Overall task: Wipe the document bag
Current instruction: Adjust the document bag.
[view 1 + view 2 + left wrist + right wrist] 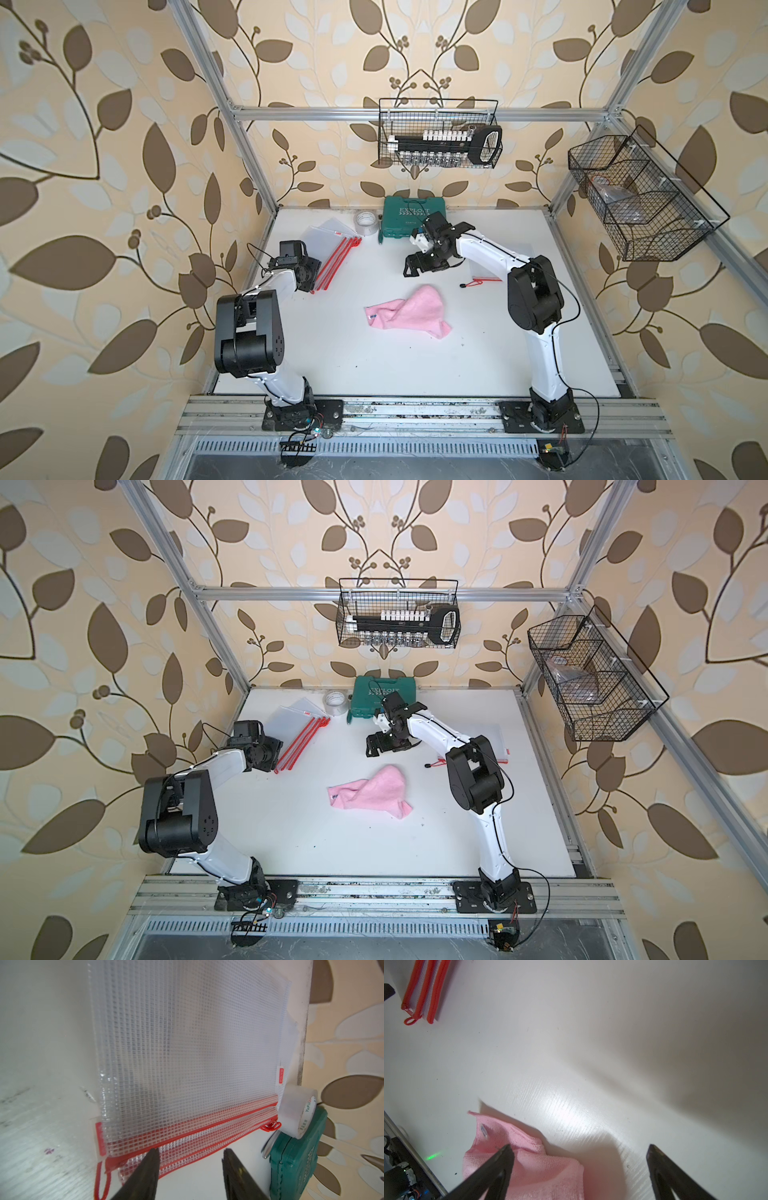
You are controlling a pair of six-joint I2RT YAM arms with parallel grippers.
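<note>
A stack of clear mesh document bags [328, 243] with red zippers lies at the far left of the white table; the left wrist view shows it close up [187, 1053]. My left gripper [309, 282] hovers at the stack's zipper edge, open [190, 1152], nothing between its fingers. Another document bag [498, 255] lies at the right, partly under my right arm. A crumpled pink cloth [411, 309] sits mid-table. My right gripper [424, 266] hangs above and behind the cloth, open wide [580, 1147], holding nothing; one finger [500, 1163] overlaps the pink cloth [542, 1172] in the right wrist view.
A green tool case [411, 218] and a roll of clear tape [365, 224] stand at the back of the table, close to the bag stack. Two black wire baskets hang on the walls, one at the back [440, 133] and one on the right [640, 199].
</note>
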